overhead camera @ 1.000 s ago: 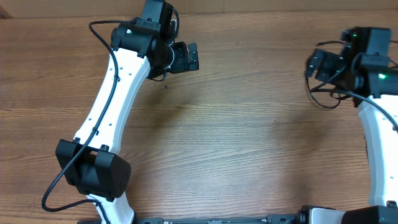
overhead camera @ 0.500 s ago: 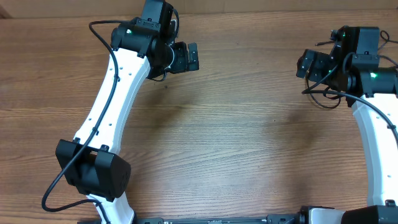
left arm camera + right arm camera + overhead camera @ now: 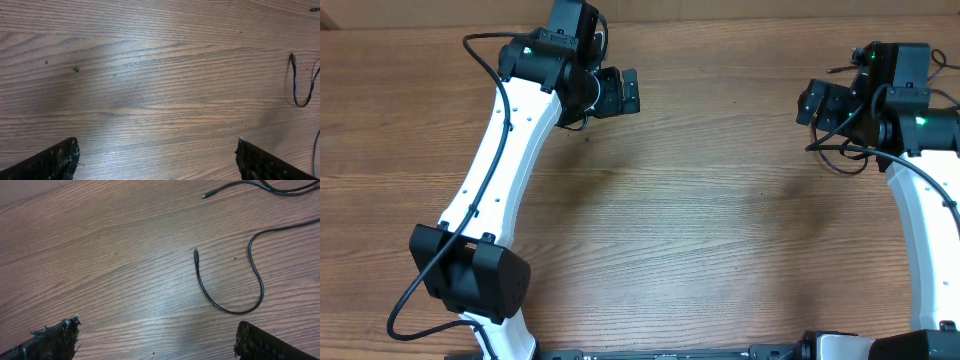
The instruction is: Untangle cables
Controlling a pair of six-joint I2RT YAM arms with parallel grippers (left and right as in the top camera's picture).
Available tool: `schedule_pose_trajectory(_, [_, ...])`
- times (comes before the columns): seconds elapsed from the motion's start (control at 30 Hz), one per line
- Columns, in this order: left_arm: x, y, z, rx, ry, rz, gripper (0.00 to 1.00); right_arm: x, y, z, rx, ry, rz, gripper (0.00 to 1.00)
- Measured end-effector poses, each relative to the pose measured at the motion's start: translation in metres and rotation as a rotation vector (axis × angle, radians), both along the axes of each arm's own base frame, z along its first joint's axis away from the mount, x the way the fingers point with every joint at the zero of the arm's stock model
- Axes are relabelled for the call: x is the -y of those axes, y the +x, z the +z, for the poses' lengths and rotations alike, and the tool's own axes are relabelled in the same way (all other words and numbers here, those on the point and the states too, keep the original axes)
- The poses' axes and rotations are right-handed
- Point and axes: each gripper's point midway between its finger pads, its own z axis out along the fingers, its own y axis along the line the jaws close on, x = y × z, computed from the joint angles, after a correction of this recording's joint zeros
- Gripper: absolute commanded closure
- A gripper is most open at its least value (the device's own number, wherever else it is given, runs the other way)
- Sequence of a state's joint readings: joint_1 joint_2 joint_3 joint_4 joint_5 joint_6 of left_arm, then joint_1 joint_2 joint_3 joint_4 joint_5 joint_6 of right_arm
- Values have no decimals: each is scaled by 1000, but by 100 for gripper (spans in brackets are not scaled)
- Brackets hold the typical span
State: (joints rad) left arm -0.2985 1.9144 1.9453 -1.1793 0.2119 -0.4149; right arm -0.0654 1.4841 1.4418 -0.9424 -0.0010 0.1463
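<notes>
Wood table (image 3: 670, 230), overhead: left gripper (image 3: 620, 92) and right gripper (image 3: 815, 103) both spread wide, empty; cables (image 3: 840, 171) lie by the right one. Left wrist: one plug end at right edge. Right wrist: cables loose, crossing at top edge; untangling looks unfinished.

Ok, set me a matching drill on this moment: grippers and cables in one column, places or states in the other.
1 left black two-finger gripper
2 right black two-finger gripper
3 thin black U-bent cable
4 thin black silvery-tipped cable

A top edge of the right wrist view
B open, both cables right below
C open, over mostly bare brown wooden table
D lying loose, right of centre in right wrist view

Pairs: 1-C, 2-B, 3-D, 4-A
</notes>
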Motion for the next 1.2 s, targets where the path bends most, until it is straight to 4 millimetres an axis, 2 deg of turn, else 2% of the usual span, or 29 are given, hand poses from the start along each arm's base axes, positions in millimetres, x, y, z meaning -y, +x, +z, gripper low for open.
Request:
schedule_pose_trajectory(0.87, [0,0,0,0,0,0,0,0,0,0,0,-1,0,0])
schedule_pose_trajectory(1.2, [-9,-10,-6,-44,43,12,0,0,0,0,0,-1,0,0])
